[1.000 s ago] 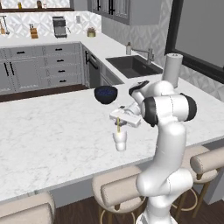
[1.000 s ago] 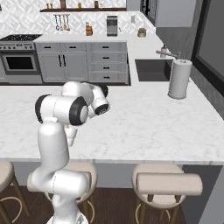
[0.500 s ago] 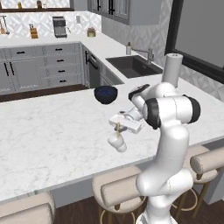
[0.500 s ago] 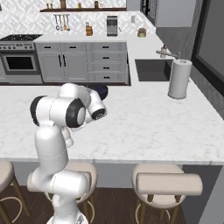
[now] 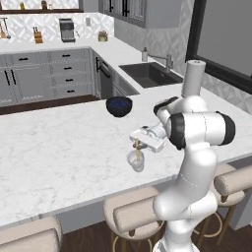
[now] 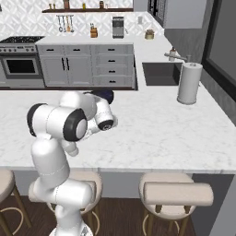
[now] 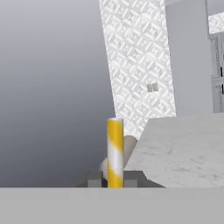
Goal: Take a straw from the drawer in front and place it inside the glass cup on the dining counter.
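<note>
Straw held over the cup, pincer closed on it

The straw (image 5: 137, 149) is light, stiff and slick, best pinched mid-length; the pincer (image 5: 139, 141) grips it, lower end dipping into the glass cup (image 5: 136, 161) directly beneath on the desk (image 5: 59, 147). The cup looks light and easy to tip. How deep the straw sits is hard to make out; a blue bowl (image 5: 119, 106) stands well beyond the pincer.

No readable text, labels, brands, numbers or signs on anything shown
</note>
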